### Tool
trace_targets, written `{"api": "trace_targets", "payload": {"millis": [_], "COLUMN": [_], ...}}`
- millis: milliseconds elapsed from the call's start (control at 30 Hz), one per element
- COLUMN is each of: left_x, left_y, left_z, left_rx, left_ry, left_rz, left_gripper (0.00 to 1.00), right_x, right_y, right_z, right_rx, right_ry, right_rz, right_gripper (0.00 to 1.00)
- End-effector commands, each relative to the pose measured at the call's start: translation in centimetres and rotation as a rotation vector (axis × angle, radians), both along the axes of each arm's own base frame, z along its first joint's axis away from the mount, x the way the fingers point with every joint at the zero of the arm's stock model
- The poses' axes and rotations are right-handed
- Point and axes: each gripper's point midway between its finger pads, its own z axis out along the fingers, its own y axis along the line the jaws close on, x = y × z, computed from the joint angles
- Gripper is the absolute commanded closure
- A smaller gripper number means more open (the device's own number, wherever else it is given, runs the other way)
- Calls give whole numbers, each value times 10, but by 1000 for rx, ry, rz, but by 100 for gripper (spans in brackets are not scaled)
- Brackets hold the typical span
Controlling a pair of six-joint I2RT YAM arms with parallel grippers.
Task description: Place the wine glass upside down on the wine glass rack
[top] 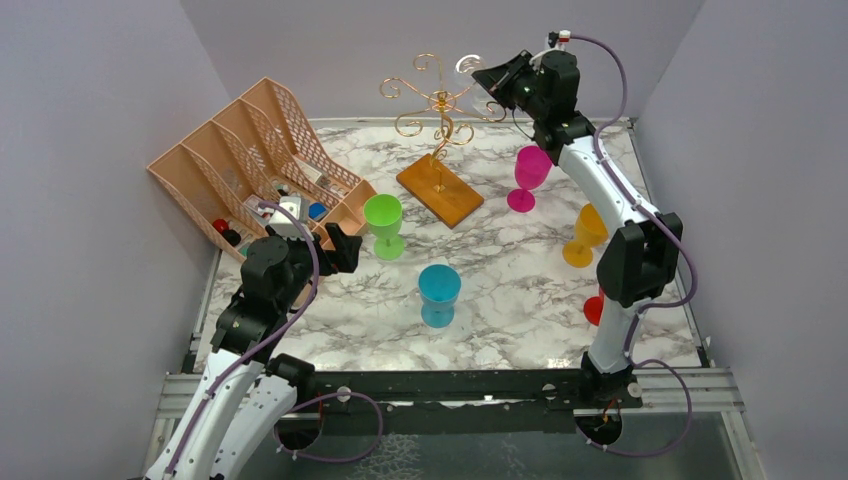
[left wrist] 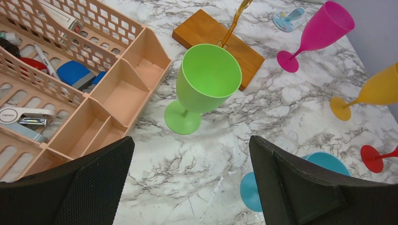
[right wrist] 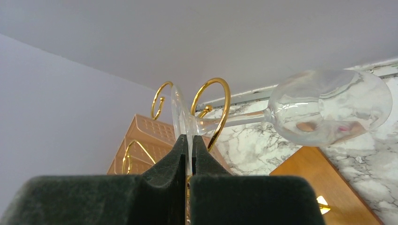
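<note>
The clear wine glass [right wrist: 328, 105] is held by its flat foot [right wrist: 180, 115] in my shut right gripper [right wrist: 189, 143], bowl pointing right and down. Its stem passes through a gold scroll loop [right wrist: 220, 101] of the wine glass rack. In the top view the rack [top: 438, 100] stands on its orange-brown wooden base [top: 440, 190] at the table's back, and my right gripper [top: 492, 78] sits high at the rack's right arm. The glass [top: 466, 66] is faint there. My left gripper [left wrist: 190, 187] is open and empty, well above the marble, near the green glass [left wrist: 206, 77].
A peach mesh organiser [top: 250, 160] with office items stands at the back left. Plastic goblets stand about: green [top: 384, 225], blue [top: 439, 293], magenta [top: 530, 175], orange [top: 585, 235], and a red one [top: 593, 308] by the right arm.
</note>
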Motion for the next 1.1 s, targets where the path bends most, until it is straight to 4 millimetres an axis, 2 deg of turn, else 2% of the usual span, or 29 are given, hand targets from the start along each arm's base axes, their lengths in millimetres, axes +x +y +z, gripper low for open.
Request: {"api": "trace_targets", "payload": {"millis": [0,533,1067], "left_x": [3,2,1], "left_y": [0,-1,0], "left_z": [5,6,7], "left_rx": [-1,-3,-3], "left_ry": [-32,-35,-41], "left_rz": [-1,-5,-3], "left_gripper": [1,1,1], "right_x": [-9,-2,8], "right_y": [-7,-11,-20], "right_z": [51,56,48], "right_rx": [90,151,198], "right_ry": [-113,-104,-76], "right_rz": [-9,-25,-93], "right_gripper": [99,99,99]}}
